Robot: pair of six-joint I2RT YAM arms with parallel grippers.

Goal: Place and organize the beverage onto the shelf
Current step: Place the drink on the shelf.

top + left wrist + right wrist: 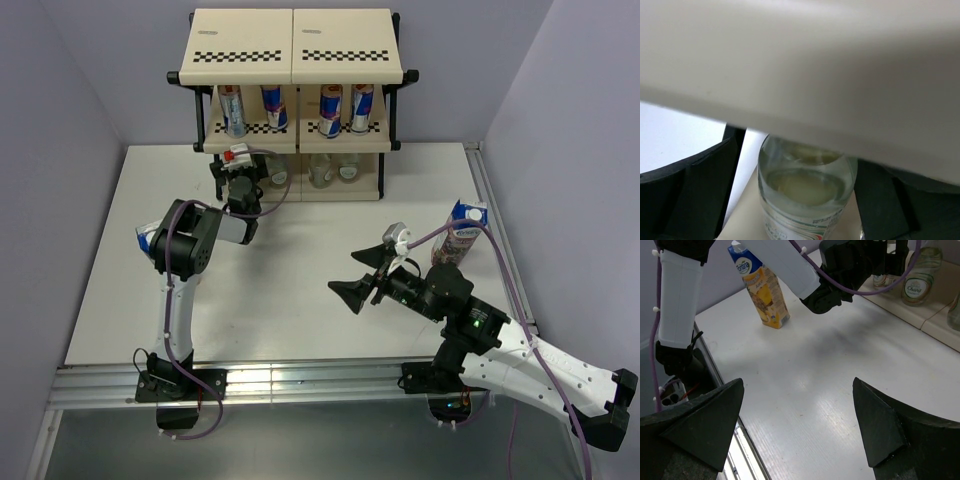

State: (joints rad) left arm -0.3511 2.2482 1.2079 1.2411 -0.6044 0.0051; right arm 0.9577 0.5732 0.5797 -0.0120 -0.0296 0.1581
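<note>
The shelf (296, 50) stands at the back, with several slim cans (275, 107) on its middle tier. Clear bottles (320, 171) stand on the bottom tier. My left gripper (240, 174) reaches into that tier's left end. In the left wrist view it (797, 200) is open around a clear bottle (805, 192) standing on the cream tier, with a gap on the left side. My right gripper (358, 276) hovers open and empty over the table (797, 430). A yellow carton (762, 295) stands behind my left arm, and a purple carton (462, 232) at the right.
The underside of the middle tier (805, 65) hangs close above my left gripper. The white table (300, 320) ends in a metal rail (290, 382) at the near edge. Purple-grey walls close in the sides.
</note>
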